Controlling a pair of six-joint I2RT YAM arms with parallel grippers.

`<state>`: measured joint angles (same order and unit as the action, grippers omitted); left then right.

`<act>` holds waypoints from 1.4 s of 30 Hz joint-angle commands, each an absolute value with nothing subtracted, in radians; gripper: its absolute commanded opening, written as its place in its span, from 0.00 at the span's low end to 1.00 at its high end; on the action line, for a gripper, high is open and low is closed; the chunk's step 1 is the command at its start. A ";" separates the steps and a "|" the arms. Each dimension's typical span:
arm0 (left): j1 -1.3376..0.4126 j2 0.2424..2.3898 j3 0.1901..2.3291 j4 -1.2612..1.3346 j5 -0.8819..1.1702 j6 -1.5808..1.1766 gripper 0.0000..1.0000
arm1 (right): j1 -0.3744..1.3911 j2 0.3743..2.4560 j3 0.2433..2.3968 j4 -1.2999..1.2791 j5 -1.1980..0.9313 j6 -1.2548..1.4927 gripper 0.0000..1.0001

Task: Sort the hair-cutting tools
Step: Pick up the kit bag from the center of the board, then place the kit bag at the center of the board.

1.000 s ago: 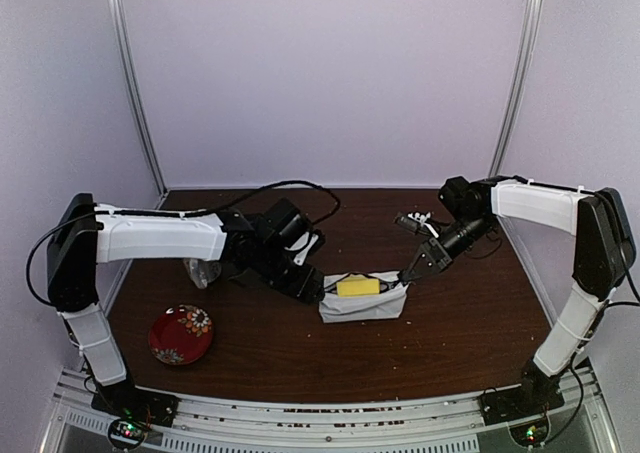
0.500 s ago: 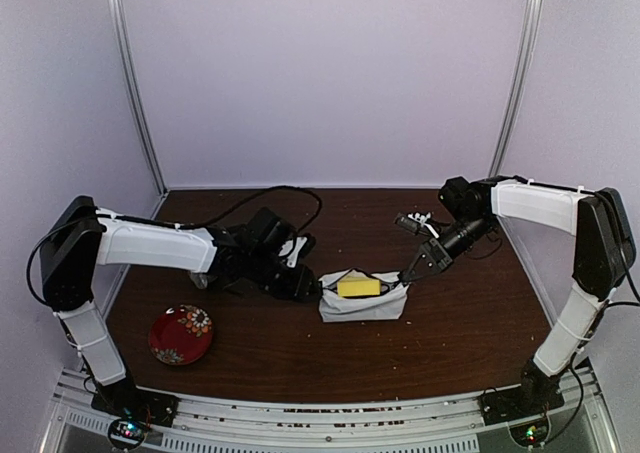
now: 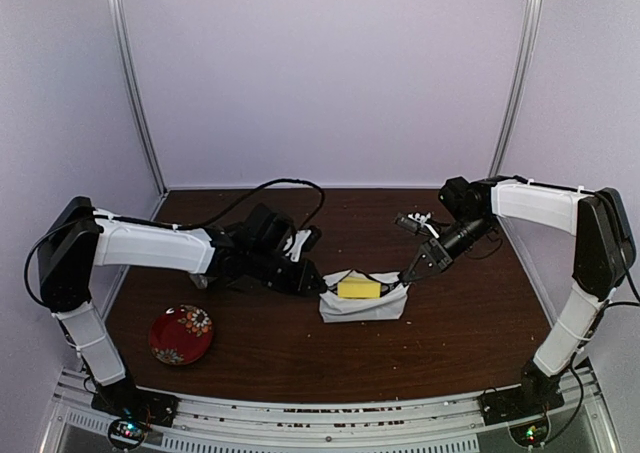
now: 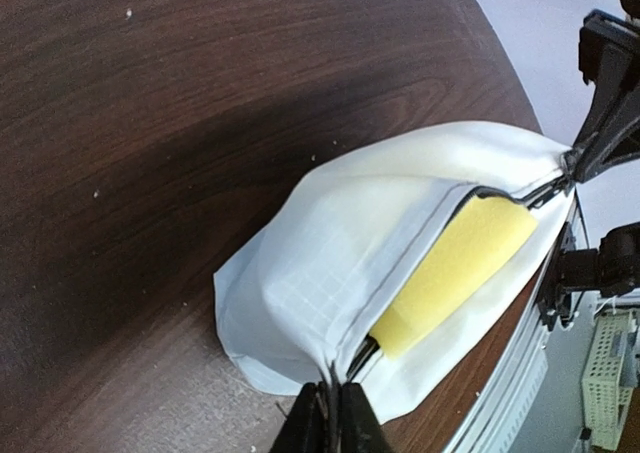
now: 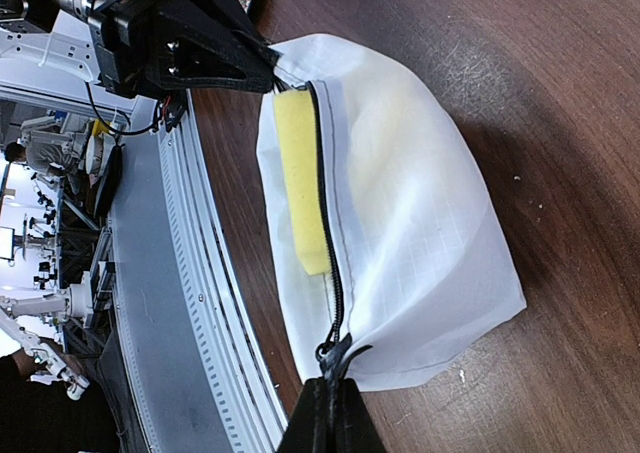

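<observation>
On the middle of the dark wooden table [image 3: 450, 338] sits the white pouch [image 3: 362, 308], held between my two hands with its mouth gaping upward. Fabric is thin with a faint grid, and its bottom rests on the wood.

Near-left of the table: red plate [image 3: 181, 334] with a flower pattern, lying flat, well apart from the pouch and on the near side of my left arm.

Inside the pouch: yellow sponge block [image 3: 357, 287], lying along the opening, its top face showing above the rim, one long side against the zipper edge.

My left hand [image 4: 330, 401] is at the pouch's left end, low to the table, fingers pressed together and pinching the fabric right where the zipper line ends.

My right hand [image 5: 330, 403] is at the opposite end, fingers also pressed together, pinching the pouch's corner at the zipper end; the small pull sits just beside the fingertips.

Black zipper [image 5: 328, 213] is undone along the pouch's whole top, both halves parted around the sponge.

Hair-cutting tools: cannot tell where they are from these views; the pouch's inside below the sponge is hidden.
</observation>
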<state>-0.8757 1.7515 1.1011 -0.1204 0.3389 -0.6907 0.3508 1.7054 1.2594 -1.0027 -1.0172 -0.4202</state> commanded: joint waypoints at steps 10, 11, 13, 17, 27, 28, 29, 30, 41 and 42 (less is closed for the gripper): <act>-0.868 1.490 0.952 -0.130 0.289 -0.707 0.00 | 0.244 1.614 1.249 -0.952 -1.004 -0.360 0.00; -0.869 1.456 0.908 -0.121 0.267 -0.711 0.00 | 0.219 1.609 1.238 -0.951 -1.014 -0.360 0.00; -0.871 1.412 0.840 -0.076 0.256 -0.738 0.00 | 0.214 1.602 1.220 -0.966 -1.024 -0.382 0.00; -0.926 1.428 0.782 0.023 0.292 -0.802 0.00 | 0.244 1.568 1.197 -0.972 -1.048 -0.390 0.00; -1.178 1.459 0.780 -0.082 0.169 -0.845 0.12 | 0.444 1.552 1.163 -0.963 -0.948 -0.426 0.00; -1.187 1.458 0.785 -0.113 0.144 -0.834 0.23 | 0.449 1.566 1.165 -0.966 -0.948 -0.430 0.00; -1.195 1.456 0.801 -0.152 0.117 -0.808 0.32 | 0.451 1.579 1.171 -0.969 -0.947 -0.433 0.00; -1.203 1.455 0.832 -0.210 0.078 -0.776 0.40 | 0.453 1.593 1.178 -0.975 -0.948 -0.440 0.00; -1.189 1.606 1.235 -0.392 -0.162 -0.480 0.68 | 0.460 1.604 1.211 -1.004 -0.965 -0.465 0.00; -1.185 1.639 1.271 -0.398 -0.144 -0.469 0.68 | 0.460 1.602 1.211 -1.004 -0.966 -0.465 0.00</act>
<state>-1.2060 1.5322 1.1587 -0.3656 -0.1097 -0.5903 0.4541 1.6222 1.1812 -0.9924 -0.9596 -0.4465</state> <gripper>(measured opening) 0.677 0.018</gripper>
